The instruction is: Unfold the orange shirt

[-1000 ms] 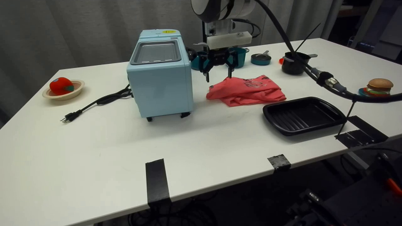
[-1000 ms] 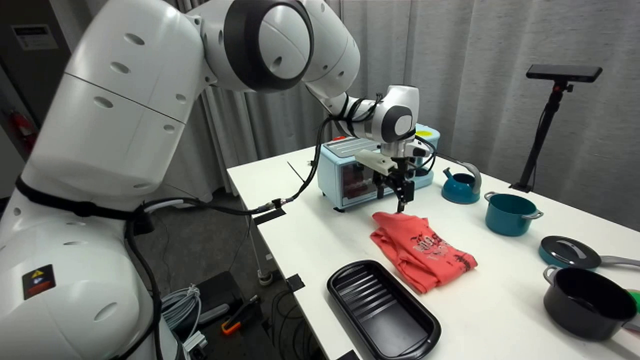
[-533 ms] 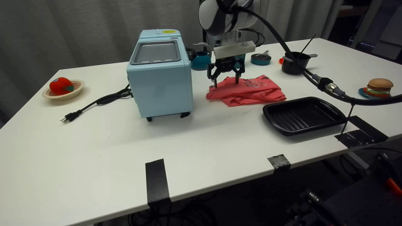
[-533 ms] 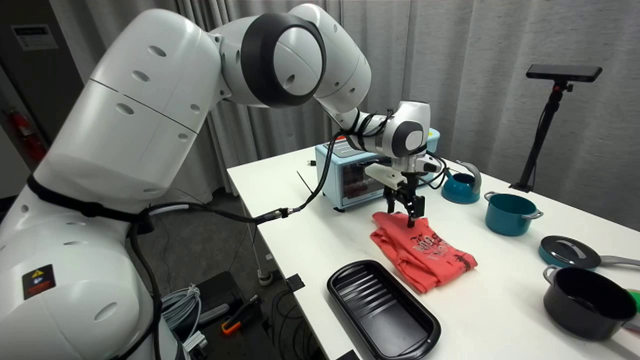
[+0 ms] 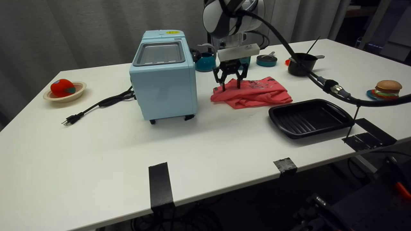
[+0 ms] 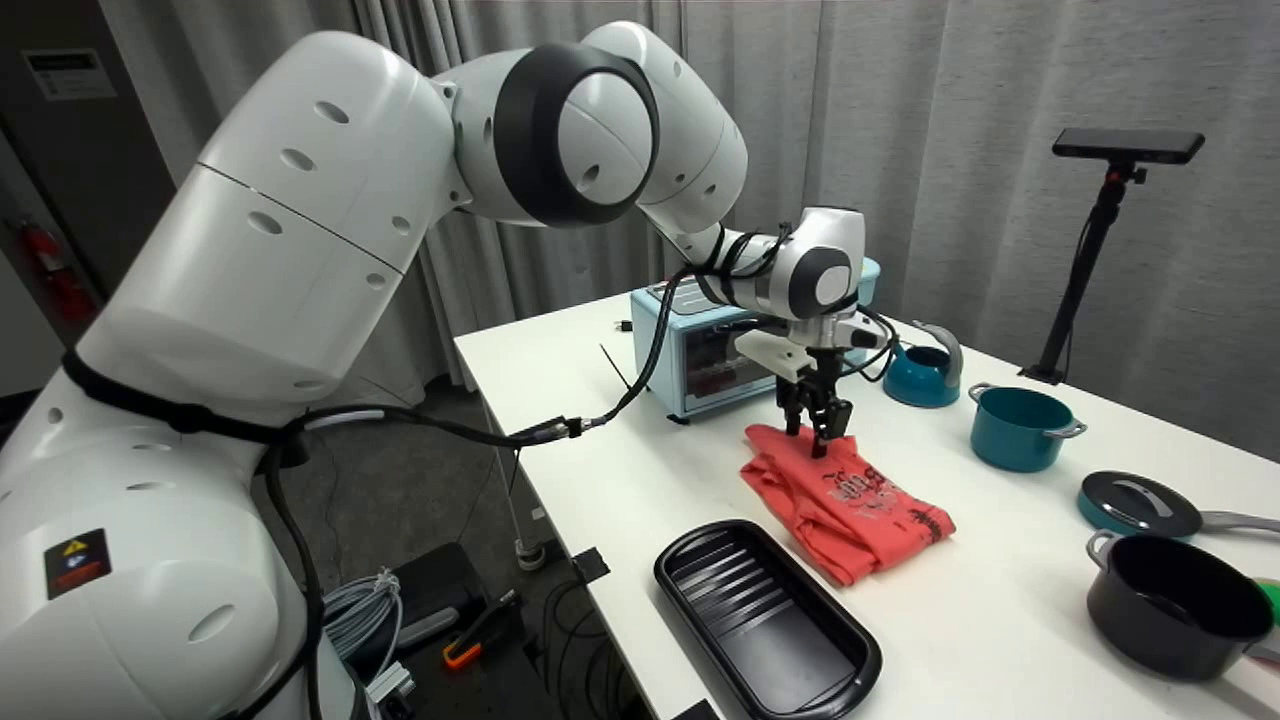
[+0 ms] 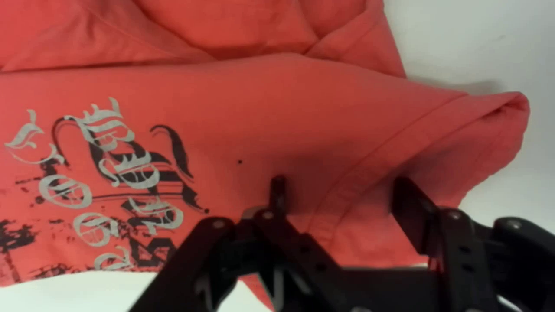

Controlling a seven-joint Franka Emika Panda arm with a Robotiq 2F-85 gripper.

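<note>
On the bench, beside the tray: shirt, folded | step, as judged: lining up the grasp | hand: fingers apart, either side of the seamed band; contact unclear | next: should pinch the top layer only, then lift and spread it

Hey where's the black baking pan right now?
In an exterior view, the black baking pan sits at the bottom, just right of center, between the orange shirt and the left edge of the table.

Pale blue toaster oven, black pan, teal kettle near teal pot, hamburger
</note>
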